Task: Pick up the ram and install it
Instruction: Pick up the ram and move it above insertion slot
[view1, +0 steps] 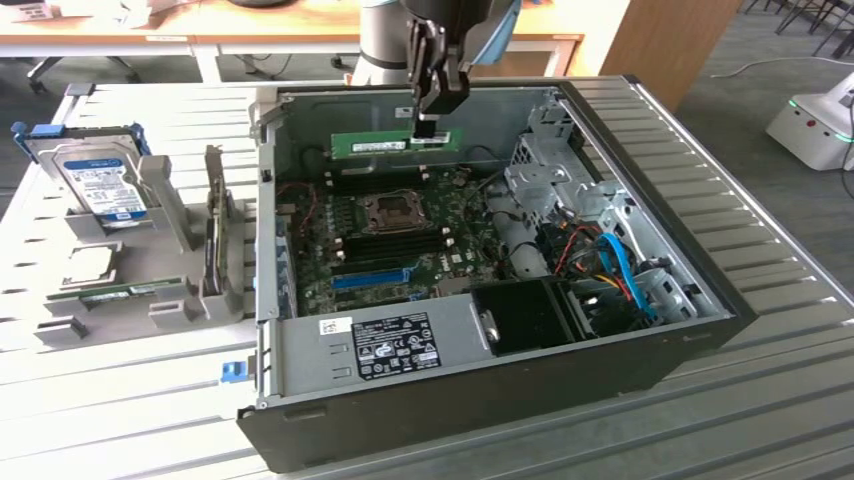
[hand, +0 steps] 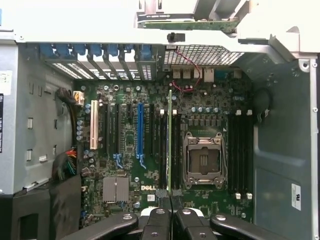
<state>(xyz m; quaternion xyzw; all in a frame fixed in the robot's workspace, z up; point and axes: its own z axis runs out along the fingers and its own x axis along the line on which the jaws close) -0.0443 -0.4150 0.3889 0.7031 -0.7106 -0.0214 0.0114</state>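
Note:
The ram (view1: 390, 144) is a narrow green stick with a pale label. My gripper (view1: 427, 130) is shut on its right end and holds it level above the far part of the open computer case (view1: 667, 330). In the wrist view the ram (hand: 170, 140) shows edge-on, gripped between my gripper's (hand: 170, 199) black fingers. It lines up with the dark memory slots (hand: 163, 150) beside the CPU socket (hand: 202, 160). I cannot tell how far it hangs above them.
The motherboard (view1: 400, 240) carries a blue slot strip (view1: 367, 277), with cables on the exterior view's right and a grey power supply along the case's near edge. A grey holder (view1: 174, 310) to the left carries a silver hard drive (view1: 104, 185). A white machine (view1: 814, 125) stands at the far right.

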